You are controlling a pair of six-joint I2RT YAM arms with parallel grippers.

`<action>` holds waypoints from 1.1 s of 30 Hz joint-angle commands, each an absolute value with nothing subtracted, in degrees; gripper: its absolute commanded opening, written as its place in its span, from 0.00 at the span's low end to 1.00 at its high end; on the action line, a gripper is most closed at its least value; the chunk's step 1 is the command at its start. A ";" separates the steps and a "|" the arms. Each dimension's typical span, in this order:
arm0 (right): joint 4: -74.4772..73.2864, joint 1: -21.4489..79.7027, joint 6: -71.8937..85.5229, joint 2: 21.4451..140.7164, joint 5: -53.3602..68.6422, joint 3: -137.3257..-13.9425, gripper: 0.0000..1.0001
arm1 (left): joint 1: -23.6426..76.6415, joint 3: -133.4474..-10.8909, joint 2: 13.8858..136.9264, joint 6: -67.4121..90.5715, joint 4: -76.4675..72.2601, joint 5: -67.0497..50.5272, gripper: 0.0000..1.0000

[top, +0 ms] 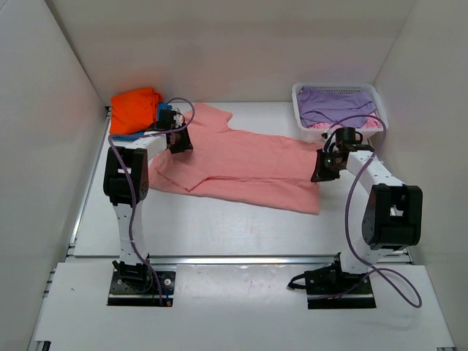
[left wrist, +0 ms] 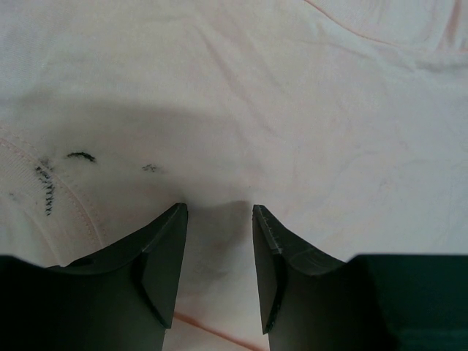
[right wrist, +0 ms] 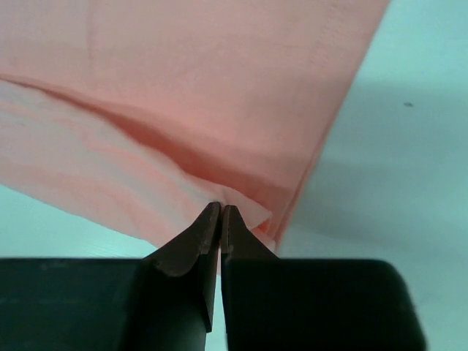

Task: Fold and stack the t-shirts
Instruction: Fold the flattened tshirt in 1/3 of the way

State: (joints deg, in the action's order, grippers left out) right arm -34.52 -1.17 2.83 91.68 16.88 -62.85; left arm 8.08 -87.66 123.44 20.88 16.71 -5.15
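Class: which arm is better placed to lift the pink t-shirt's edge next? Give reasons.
Right. The right gripper is shut on the pink t-shirt at its edge; the left gripper hovers open over it, pinching nothing.

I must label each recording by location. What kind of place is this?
Probably a robotics lab test cell, not a home: plain white panel walls enclose a white table, two black-and-white robot arms are bolted at its near edge, and a salmon-pink cloth t-shirt lies spread between them.
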 commanded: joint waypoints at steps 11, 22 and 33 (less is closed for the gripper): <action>-40.96 -4.57 3.43 93.86 16.00 -61.61 0.00 | 6.86 -88.77 122.43 20.57 18.89 -4.75 0.53; -43.84 -3.52 3.77 99.05 3.80 -66.17 0.00 | 5.45 -85.17 117.70 18.55 18.02 -4.48 0.55; -41.75 0.78 5.27 85.53 -3.35 -63.20 0.58 | 7.03 -72.80 101.71 16.17 18.81 -5.01 0.58</action>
State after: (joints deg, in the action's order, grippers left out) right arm -42.65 -0.30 4.32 90.89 -2.39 -63.94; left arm 5.76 -77.06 111.07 17.52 18.79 -4.91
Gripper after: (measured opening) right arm 0.591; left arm 0.573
